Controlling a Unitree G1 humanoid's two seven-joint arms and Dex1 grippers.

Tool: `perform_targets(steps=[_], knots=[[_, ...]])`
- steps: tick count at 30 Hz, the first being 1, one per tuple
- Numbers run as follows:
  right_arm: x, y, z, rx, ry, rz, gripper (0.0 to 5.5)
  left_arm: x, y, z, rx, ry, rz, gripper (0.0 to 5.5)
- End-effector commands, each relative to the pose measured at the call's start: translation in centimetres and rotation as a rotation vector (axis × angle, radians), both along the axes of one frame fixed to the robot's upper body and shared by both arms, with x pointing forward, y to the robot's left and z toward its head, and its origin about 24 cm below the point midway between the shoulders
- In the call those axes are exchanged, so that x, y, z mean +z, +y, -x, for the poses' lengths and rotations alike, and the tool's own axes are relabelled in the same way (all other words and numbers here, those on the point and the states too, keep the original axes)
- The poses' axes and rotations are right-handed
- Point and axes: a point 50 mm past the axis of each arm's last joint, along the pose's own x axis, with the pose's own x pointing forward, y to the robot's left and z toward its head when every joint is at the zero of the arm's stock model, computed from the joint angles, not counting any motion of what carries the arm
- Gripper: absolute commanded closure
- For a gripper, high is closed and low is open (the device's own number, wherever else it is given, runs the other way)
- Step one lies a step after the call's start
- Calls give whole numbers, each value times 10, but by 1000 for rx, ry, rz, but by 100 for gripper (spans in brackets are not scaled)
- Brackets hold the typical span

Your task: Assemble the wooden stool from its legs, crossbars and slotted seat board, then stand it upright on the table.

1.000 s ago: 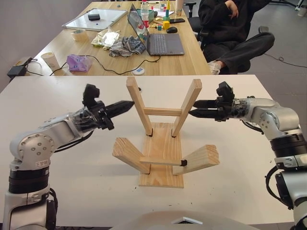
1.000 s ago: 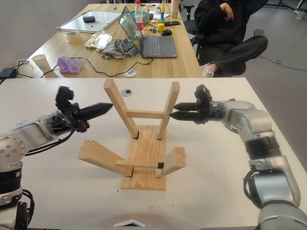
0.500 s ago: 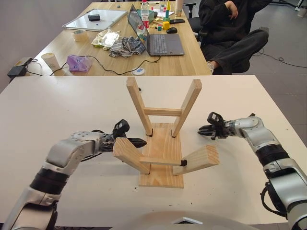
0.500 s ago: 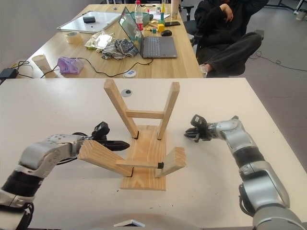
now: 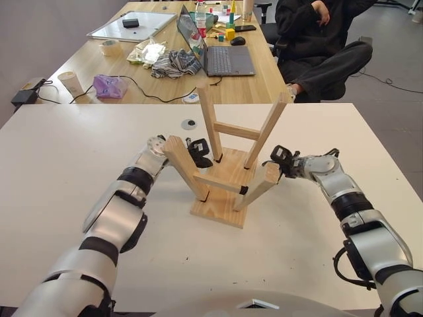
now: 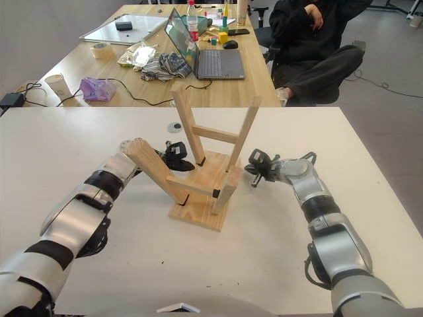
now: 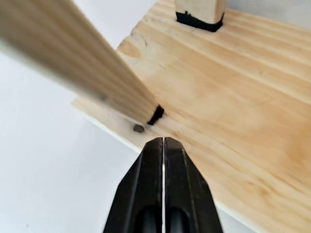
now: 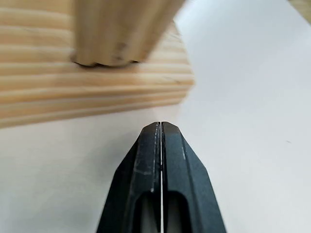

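Your left gripper (image 7: 164, 141) and right gripper (image 8: 161, 125) flank the upturned stool (image 5: 221, 201), jaws clenched empty, probably to push it.

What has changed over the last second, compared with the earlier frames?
Both arms came down from beside the raised legs to table level. The left gripper now sits at the left side of the seat board, and the right gripper at its right side. The stool has shifted away from the robot and turned slightly. Unchanged: it is upside down with its legs up, and the left gripper is shut on nothing. The right gripper, open before, is now shut on nothing too.
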Motion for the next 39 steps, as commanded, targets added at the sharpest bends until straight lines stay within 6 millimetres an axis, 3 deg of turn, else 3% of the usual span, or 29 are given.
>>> perform_targets(steps=[1, 3, 5, 9, 12, 15, 19, 23, 26, 29, 35, 37, 39], knots=[[22, -16, -25, -187, -199, 73, 548, 45, 28, -22, 177, -187, 193, 550], [24, -17, -31, -254, -236, 80, 548, 64, 52, -25, 303, -275, 320, 550], [20, -10, -31, -240, -226, 69, 548, 66, 78, -13, 360, -267, 361, 550], [3, -1, -27, -216, -137, 48, 548, 61, 131, 58, 345, -87, 153, 550], [-2, -5, -25, -260, -180, 97, 548, 97, 145, 85, 261, 49, 89, 550], [-5, -16, -23, -320, -274, 196, 548, 113, 123, 112, 46, 292, 152, 550], [1, -29, -23, -410, -360, 197, 548, 100, 91, 138, -76, 487, 225, 550], [2, -24, -24, -442, -423, 176, 548, 35, 56, 143, -45, 505, 142, 550], [8, -24, -27, -470, -439, 142, 548, -10, 18, 146, 51, 526, 268, 550], [7, -41, -23, -526, -429, 136, 548, -34, -4, 154, 141, 554, 334, 550], [-1, -57, -13, -591, -405, 107, 548, -36, 4, 141, 424, 517, 440, 550], [-4, -55, -12, -584, -407, 107, 548, -43, 23, 131, 606, 499, 405, 550], [-5, -52, -11, -569, -413, 109, 548, -50, 62, 116, 791, 397, 289, 550]])
